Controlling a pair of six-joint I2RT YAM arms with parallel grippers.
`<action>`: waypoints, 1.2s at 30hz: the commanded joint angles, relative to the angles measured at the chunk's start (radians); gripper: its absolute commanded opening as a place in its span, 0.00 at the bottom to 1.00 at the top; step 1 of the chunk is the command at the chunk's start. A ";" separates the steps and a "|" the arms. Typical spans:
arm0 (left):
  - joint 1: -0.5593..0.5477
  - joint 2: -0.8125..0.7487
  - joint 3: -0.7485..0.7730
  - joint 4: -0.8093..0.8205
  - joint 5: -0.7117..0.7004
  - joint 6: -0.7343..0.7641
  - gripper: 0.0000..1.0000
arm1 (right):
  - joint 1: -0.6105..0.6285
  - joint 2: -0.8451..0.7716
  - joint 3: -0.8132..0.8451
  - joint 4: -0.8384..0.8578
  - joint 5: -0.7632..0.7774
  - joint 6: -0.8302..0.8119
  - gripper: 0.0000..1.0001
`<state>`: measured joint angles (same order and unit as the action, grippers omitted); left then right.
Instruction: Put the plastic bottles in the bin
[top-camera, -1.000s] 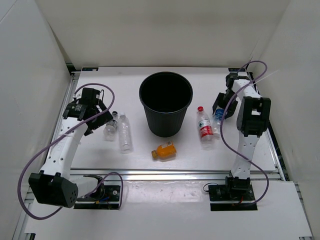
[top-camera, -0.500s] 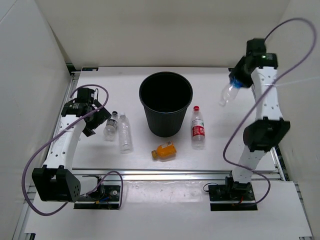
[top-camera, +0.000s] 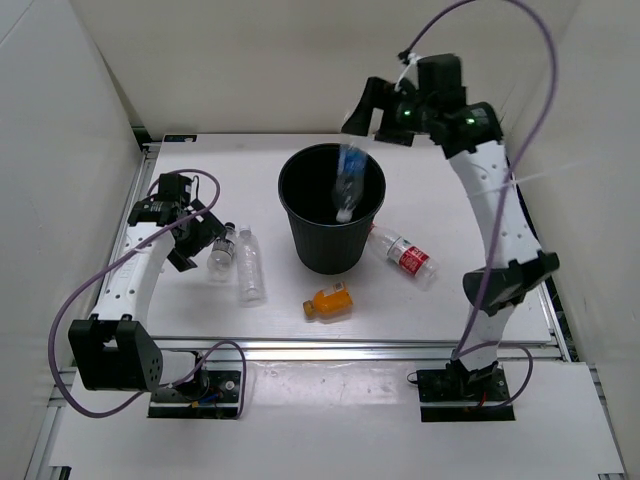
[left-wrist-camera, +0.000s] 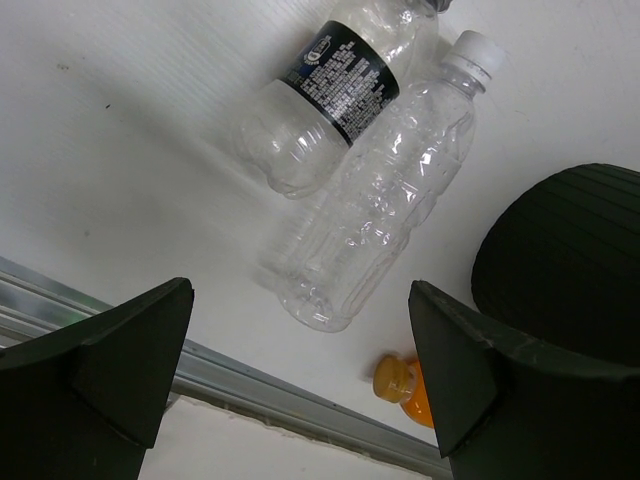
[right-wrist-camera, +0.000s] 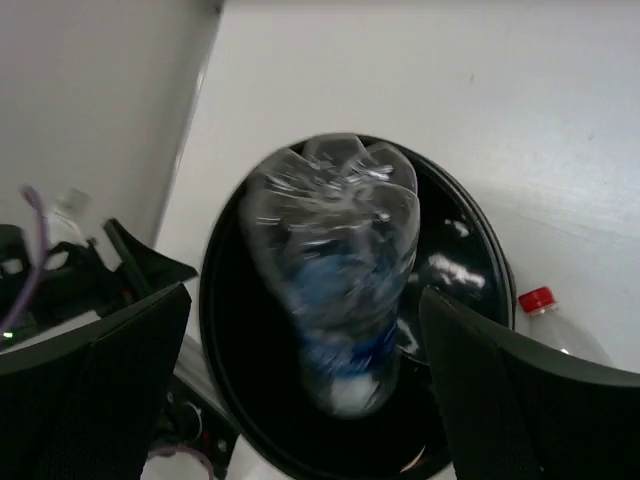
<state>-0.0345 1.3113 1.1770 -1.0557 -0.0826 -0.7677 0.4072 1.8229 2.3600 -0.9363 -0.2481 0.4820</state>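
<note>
- One blue-label bottle (top-camera: 346, 182), clear and blurred, at the mouth of the bin.
- One red-cap bottle (top-camera: 403, 253), clear, with a red label.
- One black-cap bottle (top-camera: 222, 246), clear.
- One white-cap bottle (top-camera: 250, 266), plain and clear.
- One orange bottle (top-camera: 329, 300), short.
- Five bottles in all; four of them lie on the table (top-camera: 250, 160).
- One bin (top-camera: 325, 255), round and black.
- Two arms: left arm (top-camera: 125, 285), right arm (top-camera: 497, 210).
- Two grippers, one per arm: left gripper (left-wrist-camera: 300, 290), right gripper (right-wrist-camera: 305, 295).
</note>
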 joint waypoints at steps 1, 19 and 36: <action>0.004 -0.017 0.019 0.037 0.032 0.005 1.00 | 0.016 0.012 -0.031 0.011 -0.080 -0.033 1.00; 0.004 0.022 0.029 0.037 0.043 0.015 1.00 | -0.271 -0.065 -0.698 -0.024 0.299 -0.071 1.00; 0.004 0.022 0.029 0.026 0.043 0.015 1.00 | -0.259 0.098 -0.987 0.146 -0.003 -0.146 1.00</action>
<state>-0.0345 1.3540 1.1774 -1.0355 -0.0406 -0.7631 0.1368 1.9030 1.4078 -0.8310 -0.2108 0.3611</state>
